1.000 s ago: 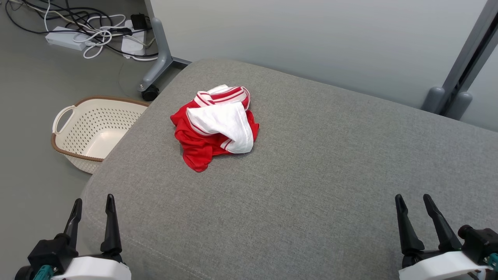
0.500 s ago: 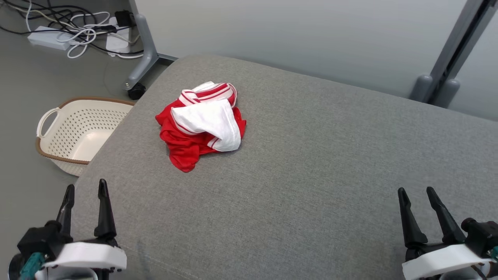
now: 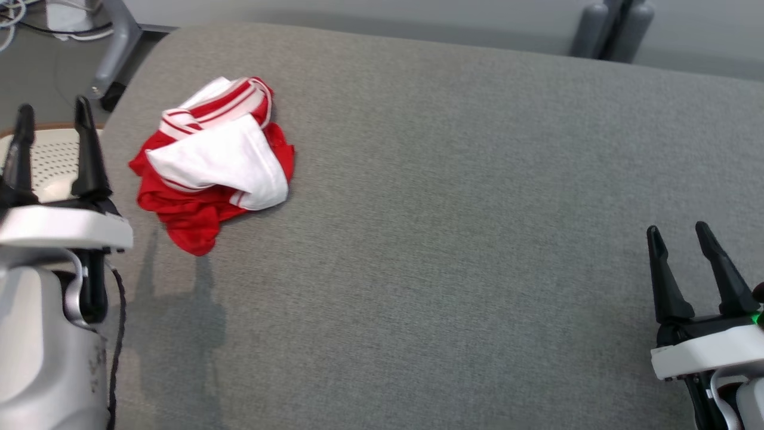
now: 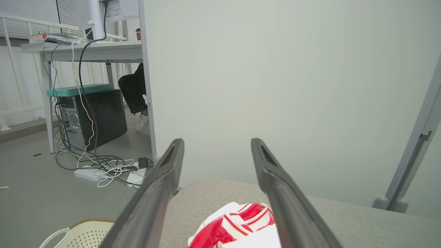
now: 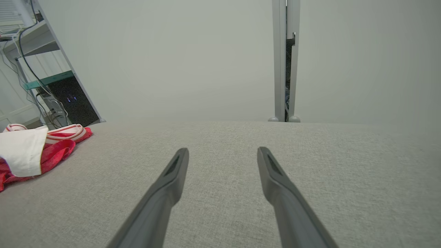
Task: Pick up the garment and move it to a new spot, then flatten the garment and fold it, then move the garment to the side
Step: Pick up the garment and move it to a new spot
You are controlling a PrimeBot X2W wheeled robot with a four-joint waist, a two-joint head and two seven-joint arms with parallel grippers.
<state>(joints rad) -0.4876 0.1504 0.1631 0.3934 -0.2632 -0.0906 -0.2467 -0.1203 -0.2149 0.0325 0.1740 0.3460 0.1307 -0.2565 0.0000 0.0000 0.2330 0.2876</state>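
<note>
Grey woven cushion [image 3: 453, 179] spreads across the head view. On it the crumpled red-and-white garment [image 3: 215, 161] lies just to the right of the left gripper [image 3: 54, 107], apart from its fingertips. That gripper's two dark fingers stand spread with nothing between them, and a cream perforated basket [image 3: 45, 164] shows behind them. Well off to the garment's right, the right gripper [image 3: 677, 228] hangs over bare cushion, its fingers likewise parted and empty.

From the left wrist, the garment sits low between the spread fingers, ahead of them and untouched. Outside the left finger the basket's rim peeks in. Beyond it lie tangled cables [image 4: 103, 168], a black computer tower [image 4: 93, 117] and a person's leg [image 4: 132, 89] under a desk.

From the right wrist, the garment lies far to the left of the parted fingers. Straight ahead, bare cushion runs to a pale partition with a grey post [image 5: 286, 62].
</note>
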